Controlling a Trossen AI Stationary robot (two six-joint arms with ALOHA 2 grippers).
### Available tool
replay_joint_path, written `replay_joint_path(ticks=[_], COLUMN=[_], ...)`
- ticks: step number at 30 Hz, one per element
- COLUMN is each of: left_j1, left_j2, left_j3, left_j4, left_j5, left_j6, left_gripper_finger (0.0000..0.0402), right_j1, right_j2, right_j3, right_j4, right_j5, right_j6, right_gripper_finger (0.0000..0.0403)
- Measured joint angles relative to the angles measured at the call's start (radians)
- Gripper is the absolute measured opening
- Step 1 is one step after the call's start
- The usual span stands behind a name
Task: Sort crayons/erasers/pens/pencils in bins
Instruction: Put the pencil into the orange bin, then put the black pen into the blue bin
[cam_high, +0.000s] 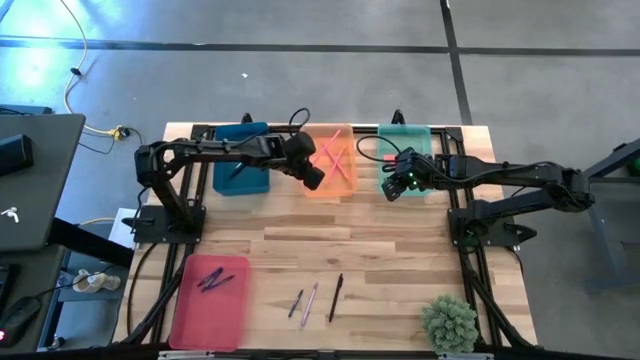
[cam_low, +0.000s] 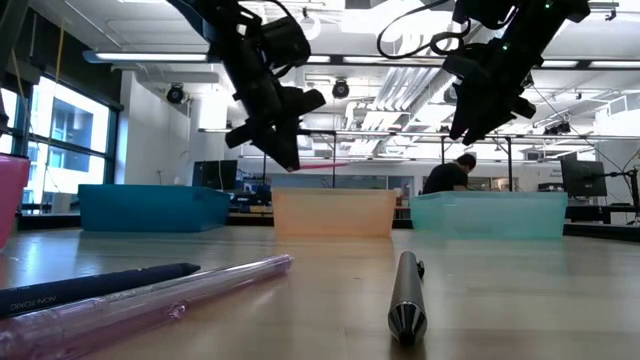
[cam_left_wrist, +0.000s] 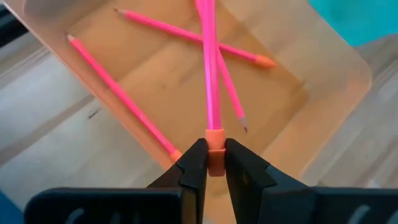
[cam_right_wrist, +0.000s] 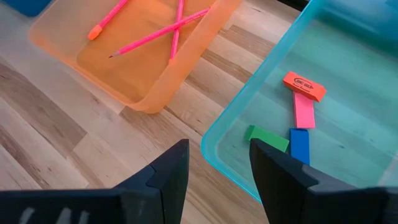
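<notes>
My left gripper (cam_left_wrist: 215, 163) is shut on a pink pencil (cam_left_wrist: 209, 68) above the near part of the orange bin (cam_high: 345, 186), where three more pink pencils (cam_left_wrist: 118, 93) lie. My right gripper (cam_right_wrist: 219, 168) is open and empty above the near left corner of the mint-green bin (cam_right_wrist: 224, 155). Red, pink, green and blue erasers (cam_right_wrist: 303, 111) lie flat on that bin's floor. The teal-blue bin (cam_high: 241, 160) stands at the far left. The pink-red bin (cam_high: 210, 300), at the near left, holds dark pens. Three pens (cam_high: 310, 303) lie on the table near its front edge. My left gripper pinches the pencil's orange eraser end (cam_left_wrist: 214, 146) between its two fingertips. The pencil runs straight on from the fingers, out over the orange bin. It is lifted clear of the bin and the pencils below.
A small green plant (cam_high: 449, 323) stands at the table's near right corner. The three far bins stand side by side along the far edge. Bare wood lies between the far bins and the pens in front.
</notes>
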Motion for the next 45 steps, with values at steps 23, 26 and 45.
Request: replay_joint_path(ticks=[23,26,45], left_j1=[0.006,-0.002,-0.376], left_j2=[-0.079,-0.136,-0.283], left_j3=[0.0,0.0,-0.025], left_j4=[0.029,0.012,-0.276], left_j5=[0.093,0.108,0.102], left_j6=[0.247,0.269,0.262], left_gripper_finger=[0.0094,0.0094,0.0094], right_j1=[0.029,0.075,0.369], right_j2=[0.0,0.0,0.031], right_j3=[0.0,0.0,0.0], right_j4=[0.036,0.095,0.382], right_j5=[0.002,0.0,-0.017], right_j6=[-0.052,-0.076,-0.275], right_gripper_finger=[0.0162,0.0162,0.0162])
